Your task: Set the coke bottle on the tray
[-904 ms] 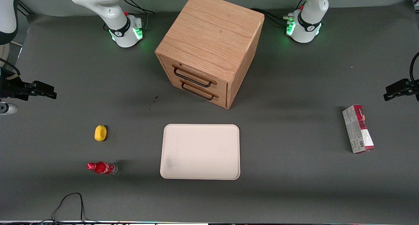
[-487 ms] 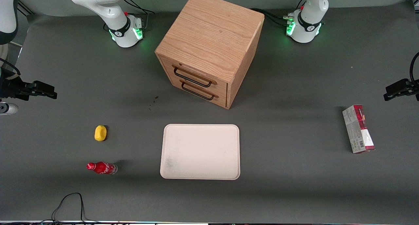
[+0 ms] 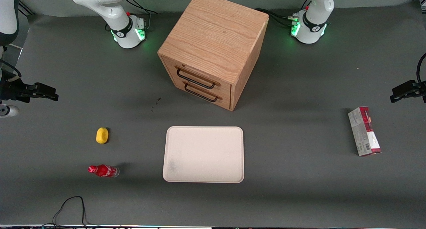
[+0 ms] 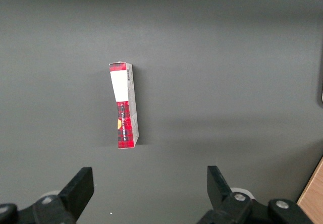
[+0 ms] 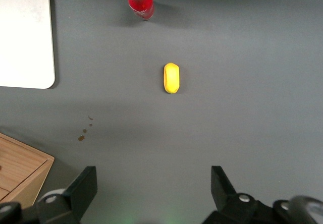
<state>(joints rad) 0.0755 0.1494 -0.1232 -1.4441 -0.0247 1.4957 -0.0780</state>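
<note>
Coke bottle [image 3: 103, 170] lies on the worktop [image 3: 299, 189], apart from the tray [image 3: 203, 154]. Tool [image 5: 154, 183] hovers spread and empty, above the worktop.

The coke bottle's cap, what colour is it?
Red, like its label; the coke bottle shows best in the right wrist view. The gripper is open, well off it.

Red coke bottle [image 3: 103, 170]; cream tray [image 3: 203, 154]; black claw [image 5: 152, 186].

The gripper [image 5: 151, 191] hangs open, high over the table's working-arm end. The yellow lump [image 5: 171, 77] lies nearest it; the coke bottle [image 5: 141, 1] lies nearer the front camera, the tray [image 5: 25, 37] toward the table's middle.
</note>
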